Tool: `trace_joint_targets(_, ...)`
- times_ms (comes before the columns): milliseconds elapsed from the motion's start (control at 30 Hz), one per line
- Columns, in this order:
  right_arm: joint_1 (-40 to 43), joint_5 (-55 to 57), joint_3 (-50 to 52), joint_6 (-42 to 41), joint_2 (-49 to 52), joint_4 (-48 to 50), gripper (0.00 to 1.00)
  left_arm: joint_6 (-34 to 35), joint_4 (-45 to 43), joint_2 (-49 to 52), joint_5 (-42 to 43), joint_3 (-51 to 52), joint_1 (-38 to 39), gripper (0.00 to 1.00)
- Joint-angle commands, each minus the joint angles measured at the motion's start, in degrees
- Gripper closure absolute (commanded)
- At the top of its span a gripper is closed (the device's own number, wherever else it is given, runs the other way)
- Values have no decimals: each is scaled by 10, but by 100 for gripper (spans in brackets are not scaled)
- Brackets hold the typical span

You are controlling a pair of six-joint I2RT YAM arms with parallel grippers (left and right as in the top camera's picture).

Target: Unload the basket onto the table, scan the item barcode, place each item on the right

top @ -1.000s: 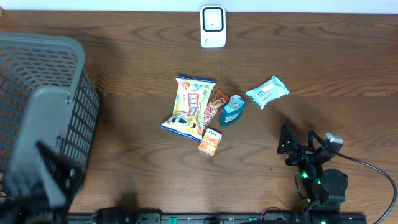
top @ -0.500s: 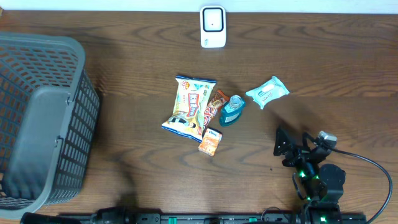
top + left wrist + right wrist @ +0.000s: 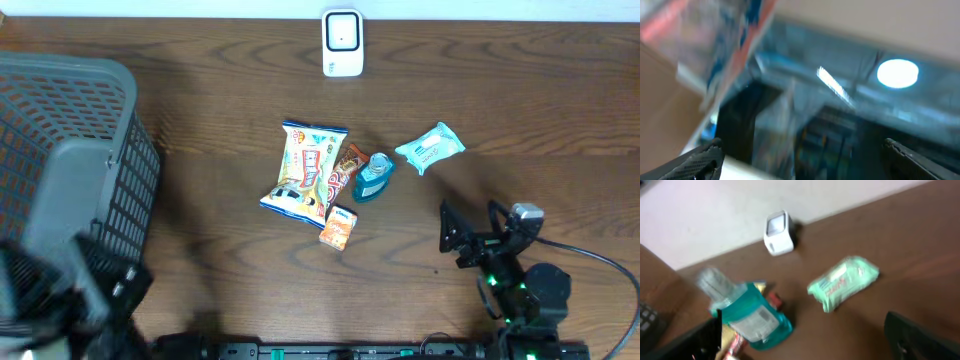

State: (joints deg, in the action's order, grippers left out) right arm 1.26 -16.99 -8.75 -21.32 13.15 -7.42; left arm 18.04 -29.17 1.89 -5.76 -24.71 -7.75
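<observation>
Right hand [image 3: 470, 232] open, empty; creeps slightly leftward, lower right of frame, well short of mint-green plastic wipes packet [image 3: 430, 147]; grasp still pending.

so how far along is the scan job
Done: nothing visible; the snack bag, bottle, box and green pack all lie together, away from the scanner. In hand: nothing; the right gripper is open and empty near the green pack, the left gripper open, its view blurred. Left: pick an item, show its barcode to the scanner.

Basket [image 3: 125, 200] x1, scanner [image 3: 342, 42] x1, misc items [image 3: 308, 170] x5.
</observation>
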Motion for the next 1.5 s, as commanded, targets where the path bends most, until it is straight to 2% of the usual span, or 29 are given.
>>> trace_joint_targets(0,-5,41,-73,67,0,-44,1,18,-19,4,76,61,2,2)
trace_joint_targets(133,-5,50,-126,88,0,-112,1,17,-22,4,135,113,2,2)
trace_joint_targets(267,-5,37,-157,88,0,-159,1,-40,-3,12,172,156,2,2)
trace_joint_targets(500,-5,6,-160,85,0,-202,1,-86,111,83,182,172,2,2)
trace_joint_targets(633,-5,-17,-160,85,0,-247,1,-183,140,111,243,172,20,2)
trace_joint_targets(733,-5,-46,-160,85,0,-282,1,-256,155,111,250,172,56,2)
trace_joint_targets(800,-5,-66,-159,85,0,-294,1,-281,154,111,250,172,75,1)
trace_joint_targets(1000,-5,-122,-159,85,0,-297,1,-283,148,110,191,172,106,2)
trace_joint_targets(1200,-5,-133,-159,112,0,-281,1,-283,156,110,187,172,113,2)
trace_joint_targets(1467,-5,-155,-159,131,7,-206,1,-283,252,111,188,172,113,2)
